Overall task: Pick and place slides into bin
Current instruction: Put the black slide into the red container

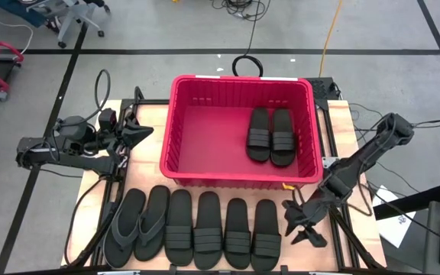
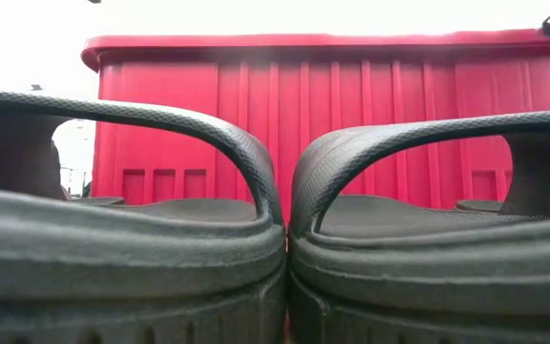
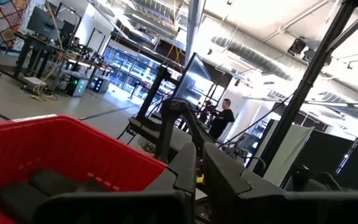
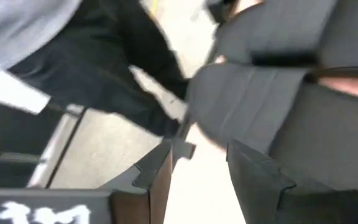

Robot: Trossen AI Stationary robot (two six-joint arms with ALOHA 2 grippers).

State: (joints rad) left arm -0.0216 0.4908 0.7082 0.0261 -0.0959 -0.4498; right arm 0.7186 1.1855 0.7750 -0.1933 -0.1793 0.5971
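No readable text, label, brand, number or sign is showing in any view. White marks are showing at the edge of the right wrist view on a dark part (image 4: 36, 213), but they are too blurred to read. The papers (image 1: 392, 214) lying beside the surface in the high view are too small to make out. Nothing is printed on the bin (image 1: 239, 88) or on the slides (image 1: 197, 229) that can be read.
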